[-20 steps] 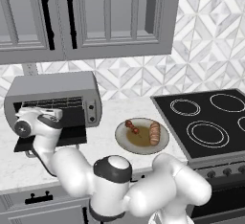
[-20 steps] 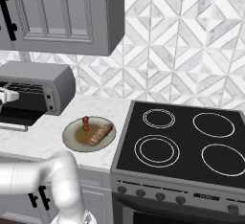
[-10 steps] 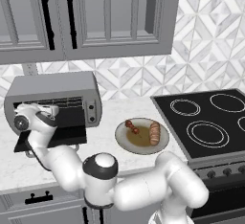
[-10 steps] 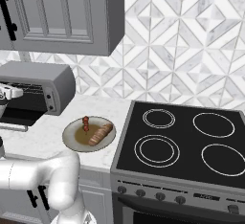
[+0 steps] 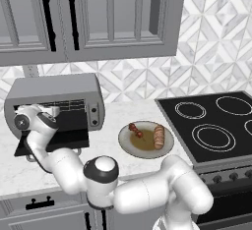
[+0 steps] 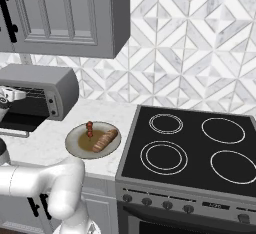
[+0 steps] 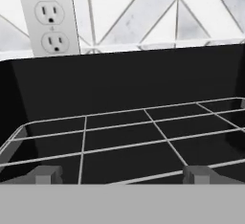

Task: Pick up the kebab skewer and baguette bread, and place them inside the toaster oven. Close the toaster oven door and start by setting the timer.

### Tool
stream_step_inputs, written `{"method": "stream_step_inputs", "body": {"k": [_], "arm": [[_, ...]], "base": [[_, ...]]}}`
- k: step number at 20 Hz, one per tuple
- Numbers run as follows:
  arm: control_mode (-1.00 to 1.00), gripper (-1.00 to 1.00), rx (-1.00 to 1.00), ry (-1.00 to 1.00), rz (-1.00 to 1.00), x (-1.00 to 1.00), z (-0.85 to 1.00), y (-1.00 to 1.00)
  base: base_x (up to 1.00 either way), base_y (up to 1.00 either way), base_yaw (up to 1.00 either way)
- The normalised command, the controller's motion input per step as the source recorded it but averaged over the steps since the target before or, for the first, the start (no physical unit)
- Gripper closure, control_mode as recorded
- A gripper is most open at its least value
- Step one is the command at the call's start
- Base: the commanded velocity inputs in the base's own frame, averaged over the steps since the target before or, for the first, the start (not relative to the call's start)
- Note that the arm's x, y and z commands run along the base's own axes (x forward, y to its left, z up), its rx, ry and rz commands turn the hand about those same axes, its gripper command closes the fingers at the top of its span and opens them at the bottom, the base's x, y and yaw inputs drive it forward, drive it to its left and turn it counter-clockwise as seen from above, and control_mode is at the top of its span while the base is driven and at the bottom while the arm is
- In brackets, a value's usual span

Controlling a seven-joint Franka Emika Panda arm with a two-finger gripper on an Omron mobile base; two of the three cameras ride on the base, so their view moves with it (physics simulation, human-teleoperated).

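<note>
The toaster oven [image 5: 59, 92] stands at the left of the counter with its door [image 5: 59, 141] dropped open. My gripper [image 5: 49, 112] is at the oven's mouth, open and empty. In the hand view the fingertips [image 7: 45, 174] stand wide apart just above the wire rack [image 7: 119, 139] and face the dark interior. The kebab skewer [image 5: 135, 130] and the baguette bread [image 5: 159, 136] lie side by side on a round beige plate [image 5: 129, 144] to the right of the oven. From the right base I see the skewer [image 6: 90, 128], the baguette [image 6: 104, 140] and the gripper [image 6: 12, 94] at the oven [image 6: 45, 90].
A black cooktop [image 5: 216, 126] takes up the counter's right side. Grey wall cabinets [image 5: 98, 17] hang above the oven. A wall outlet [image 7: 50, 24] sits behind the oven. My own arm bends low across the counter's front edge [image 5: 98, 180].
The hand has lifted a little towards the oven's mouth and my elbow has swung left. Plate, skewer and baguette lie as before.
</note>
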Motion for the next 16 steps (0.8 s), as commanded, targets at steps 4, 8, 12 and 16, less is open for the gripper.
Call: {"method": "stream_step_inputs", "body": {"k": [4, 8, 12, 16], "arm": [[-1.00, -1.00, -0.08, 0.06, 0.00, -0.18, -0.75, 0.11], [-1.00, -1.00, -0.08, 0.09, 0.00, -0.24, -0.64, 0.02], [-1.00, -1.00, -0.09, 0.06, 0.00, -0.34, -0.58, 0.06], [-1.00, -1.00, -0.11, 0.12, 0.01, -0.83, -0.67, 0.03]], "base": [[0.00, 0.00, 0.00], [0.00, 0.00, 0.00], [0.00, 0.00, 0.00], [0.00, 0.00, 0.00]]}}
